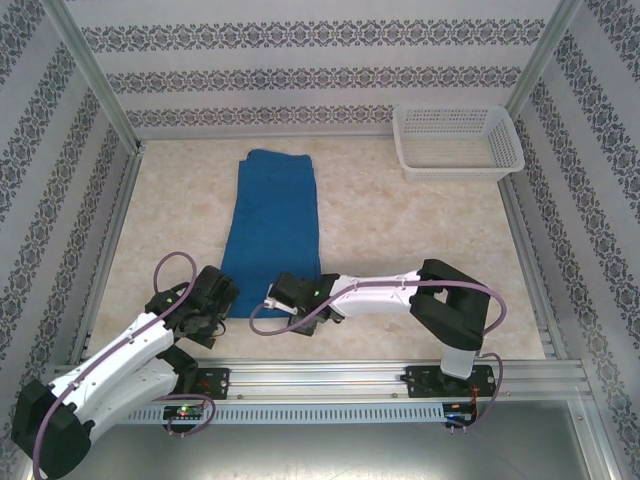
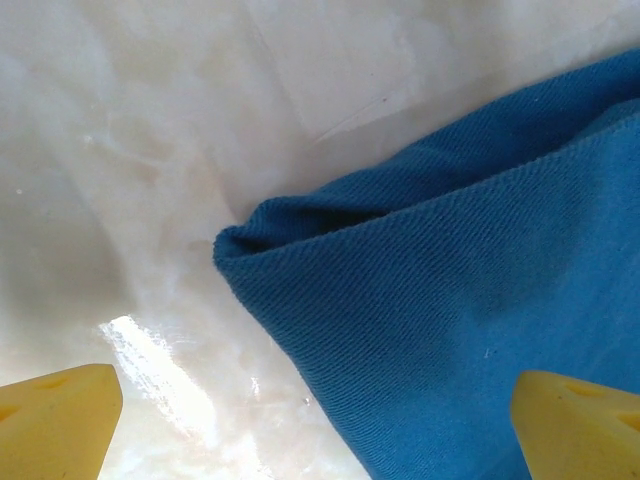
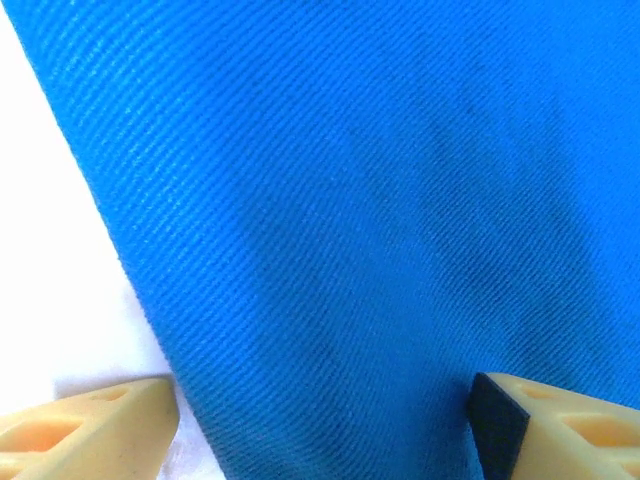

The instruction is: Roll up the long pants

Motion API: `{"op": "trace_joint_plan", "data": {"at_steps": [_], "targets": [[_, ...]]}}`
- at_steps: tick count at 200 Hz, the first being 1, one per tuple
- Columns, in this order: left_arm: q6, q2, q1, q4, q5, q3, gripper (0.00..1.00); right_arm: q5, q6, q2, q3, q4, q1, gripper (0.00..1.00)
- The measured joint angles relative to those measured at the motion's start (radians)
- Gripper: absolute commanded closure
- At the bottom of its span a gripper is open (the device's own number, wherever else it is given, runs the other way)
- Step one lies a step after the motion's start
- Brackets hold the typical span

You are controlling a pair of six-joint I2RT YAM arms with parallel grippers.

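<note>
Left arm, top view: rises from its base at the near-left corner and leans diagonally forward, with the left gripper point(image 1: 213, 300) low over the table point(image 1: 400, 260) at the near-left corner of the pants point(image 1: 272, 225).
Right arm, top view: elbow bent, forearm stretched leftward along the near edge, with the right gripper point(image 1: 283, 294) at the pants' near-right corner.
Pants, top view: a flat, long, narrow blue strip left of centre, running from the grippers toward the far wall.
Basket, top view: a white basket point(image 1: 457, 140) in the far-right corner, well apart from the pants.
Left wrist view: yellow fingers point(image 2: 60, 420) stand wide apart, with a folded pants corner between them. I cannot tell whether they touch it.
Right wrist view: fingers point(image 3: 90, 430) spread apart, straddling the pants' left edge, with pale table at far left.
</note>
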Motion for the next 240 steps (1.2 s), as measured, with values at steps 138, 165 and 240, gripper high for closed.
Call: {"op": "trace_joint_plan", "data": {"at_steps": [138,165,240], "targets": [[0.016,0.131,0.000,0.034,-0.098,0.152,0.00,-0.277,-0.042,0.040,0.360,-0.311,-0.143,1.00],[0.034,0.188,0.000,0.046,-0.117,0.191,0.00,-0.343,-0.036,0.036,0.398,-0.365,-0.183,1.00],[0.072,0.290,0.037,0.039,-0.229,0.252,1.00,-0.526,-0.034,0.074,0.469,-0.491,-0.260,1.00]]}}
